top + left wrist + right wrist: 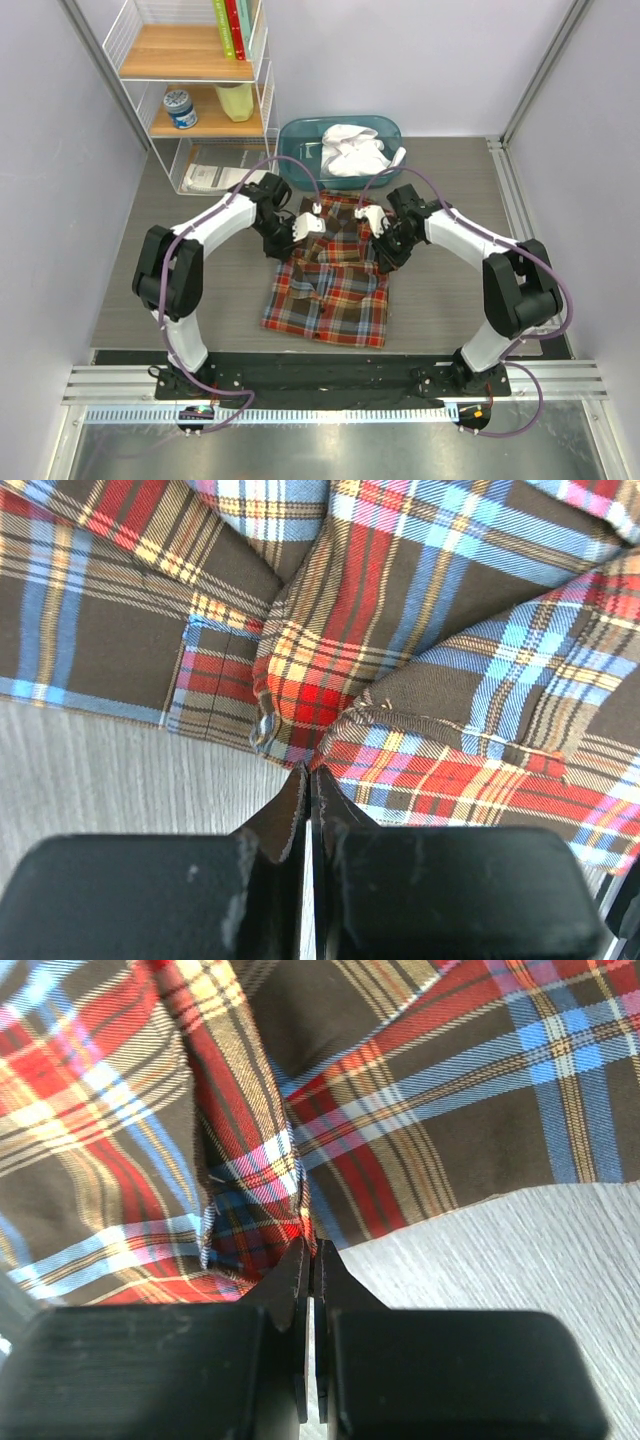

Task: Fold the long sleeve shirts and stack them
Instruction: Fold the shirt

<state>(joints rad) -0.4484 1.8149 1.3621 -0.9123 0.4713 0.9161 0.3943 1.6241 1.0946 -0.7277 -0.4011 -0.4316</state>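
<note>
A: Entry: where is the plaid shirt (330, 290)?

B: In the middle of the counter (200, 290), between the two arms. The near part lies flat. The far part is bunched and doubled over on itself. The white shirt (352, 150) sits in the teal basin (296, 133) at the far edge, with neither arm near it.

A: End effectors?

B: Left end effector (308, 776): jaws pressed together, tips pinching a fold at the shirt's left edge. Right end effector (309, 1250): jaws also together, tips on a narrow ridge of plaid at the right edge, with bare counter just beside it. Both look to have cloth, though only a thin bite each.

A: Step in hand?

B: My reading is the grasp for a fold of the plaid shirt, with both side edges taken at once about midway along. No stack has been begun.

A: What does the next move call for?

B: Lift both sides together and level, then carry the held part toward the near hem so the crease runs straight across. The arms need to keep pace, because a lag on one side would skew the fold. The thin pinch could slip, so lift slowly and watch for cloth dropping out.
</note>
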